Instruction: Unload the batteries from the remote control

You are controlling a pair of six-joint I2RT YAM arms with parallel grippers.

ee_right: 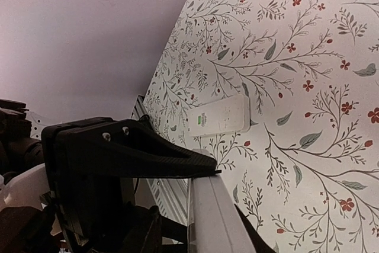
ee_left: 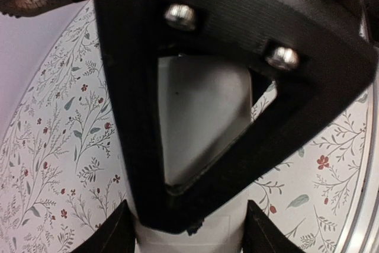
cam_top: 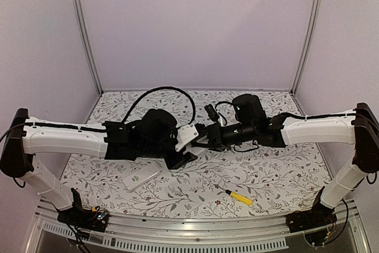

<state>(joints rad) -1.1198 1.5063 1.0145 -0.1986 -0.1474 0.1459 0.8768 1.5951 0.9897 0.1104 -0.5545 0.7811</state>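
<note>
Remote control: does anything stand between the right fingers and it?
Nothing visible does. The right fingers lie against the edge of the remote control, which the left fingers hold in the air. The batteries themselves are not in view.

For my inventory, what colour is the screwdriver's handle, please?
The handle is yellow; top external view.

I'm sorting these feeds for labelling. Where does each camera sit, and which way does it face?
Top: fixed above and behind the arms, looking down on the table; both arms show, meeting at the remote.
Left wrist: on the left arm, looking past the left finger at the remote and table.
Right wrist: on the right arm, looking past the right finger at the table and a flat white piece.
Shared: top and right wrist both show the flat white piece.
</note>
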